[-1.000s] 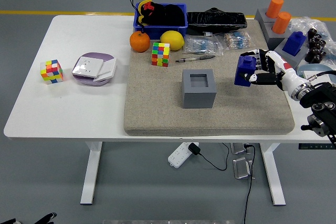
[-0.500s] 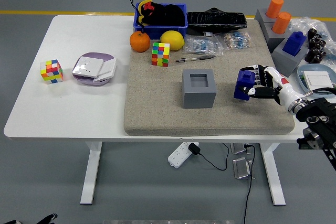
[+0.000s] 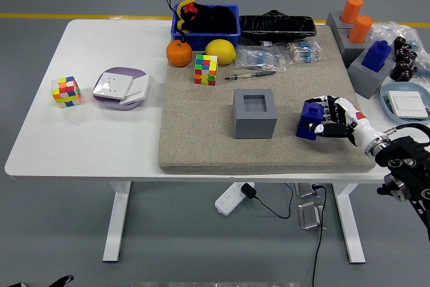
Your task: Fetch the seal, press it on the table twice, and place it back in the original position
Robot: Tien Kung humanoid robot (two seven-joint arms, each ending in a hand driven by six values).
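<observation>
The blue seal (image 3: pixel 311 119) is down on the beige mat (image 3: pixel 201 146), right of the grey square holder (image 3: pixel 254 113) with its empty recess. My right hand (image 3: pixel 324 119) is shut on the seal, white and black fingers wrapped round its right side, the arm coming in from the lower right. The seal's base appears to touch the mat. A bit of my left hand shows at the bottom left corner.
A colour cube (image 3: pixel 205 69), pen (image 3: pixel 250 75), orange (image 3: pixel 179 53) and lemon (image 3: pixel 220 51) lie at the mat's back. Grey holders with orange and blue seals (image 3: pixel 376 55) stand at the right. A second cube (image 3: pixel 66 91) and a purple-white box (image 3: pixel 119 88) sit left.
My right hand has carried the blue seal down and toward the near edge, from above the mat to resting on it, and the arm has drawn back lower right.
</observation>
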